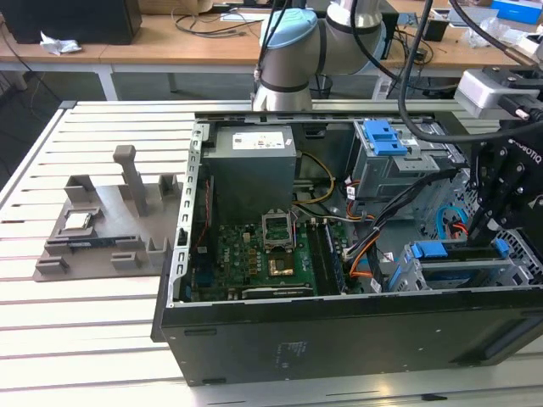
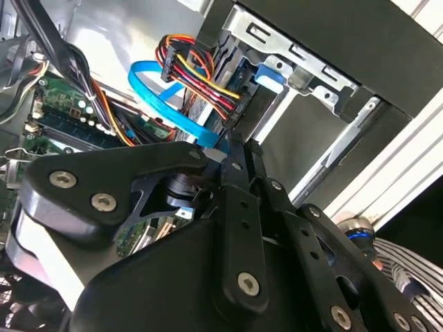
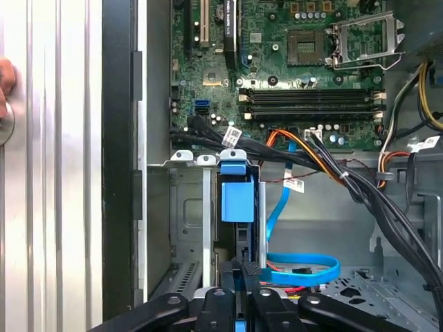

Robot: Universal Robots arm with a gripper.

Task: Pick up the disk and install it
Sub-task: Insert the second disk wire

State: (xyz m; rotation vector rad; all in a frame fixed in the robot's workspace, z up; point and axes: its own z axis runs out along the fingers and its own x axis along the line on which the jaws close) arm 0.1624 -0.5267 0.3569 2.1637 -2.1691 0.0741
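Observation:
The disk point(image 1: 450, 253) sits in the drive bay at the front corner of the open computer case point(image 1: 339, 326), on the exterior view's right, with its blue side rails showing. In the first wrist view the disk point(image 3: 237, 197) stands edge-on in the bay slot, its blue plastic facing the camera. My gripper point(image 1: 478, 233) reaches down into the case right at the disk. Its fingers look shut together, and the tips point(image 3: 243, 271) rest at the disk's near end. In the second wrist view the gripper point(image 2: 232, 149) points at the bay, where the disk's blue rail point(image 2: 266, 76) shows.
A blue data cable point(image 3: 304, 266) and a bundle of black and orange wires point(image 3: 332, 169) run close beside the bay. The motherboard point(image 1: 254, 259), power supply point(image 1: 250, 174) and a grey cage with a blue latch point(image 1: 382, 140) occupy the case. A grey fixture point(image 1: 106, 229) lies on the slatted table. A hand point(image 3: 3, 83) rests beside the case.

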